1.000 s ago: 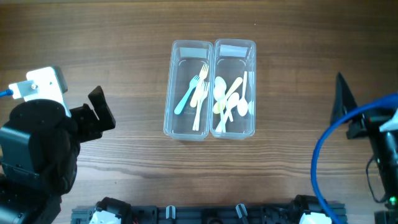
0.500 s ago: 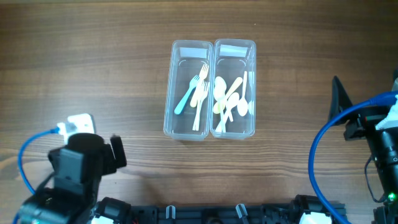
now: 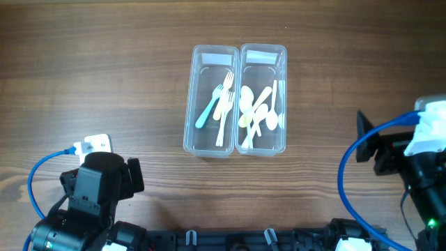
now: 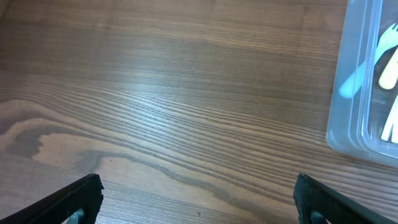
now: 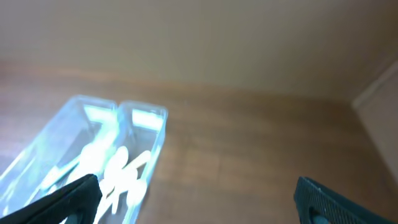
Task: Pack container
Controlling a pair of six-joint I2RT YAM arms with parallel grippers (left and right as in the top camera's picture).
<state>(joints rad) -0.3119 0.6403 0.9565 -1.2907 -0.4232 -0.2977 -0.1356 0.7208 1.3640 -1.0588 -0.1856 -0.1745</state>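
Where the overhead view is read from left to right, we meet first the left arm (image 3: 87, 202) at the near left corner of the wooden table (image 3: 104, 84), with a blue cable (image 3: 33, 188) looping beside it. The left gripper (image 4: 198, 199) stands wide open and holds nothing. In its wrist view we see the two fingertips (image 4: 81, 196) at the lower corners, with only bare wood grain between them. The containers lie ahead of it and to its right, well apart from it.

At the middle of the table, toward the far side, we find two clear containers touching along their long walls. The left container (image 3: 198, 136) holds a teal fork (image 3: 207, 111) and cream forks (image 3: 223, 111). The right container (image 3: 263, 54) holds pale spoons (image 3: 254, 111) heaped together. A white piece lies along its right wall, and we cannot tell what kind it is.

At the near right edge we reach the right arm (image 3: 425, 181), with a second blue cable (image 3: 346, 178) arching in front of it. The right gripper (image 5: 196, 200) is likewise spread wide and empty. Its wrist view is blurred, yet we can make out both tips at the lower corners. The two containers sit ahead and to the left of it, well apart.
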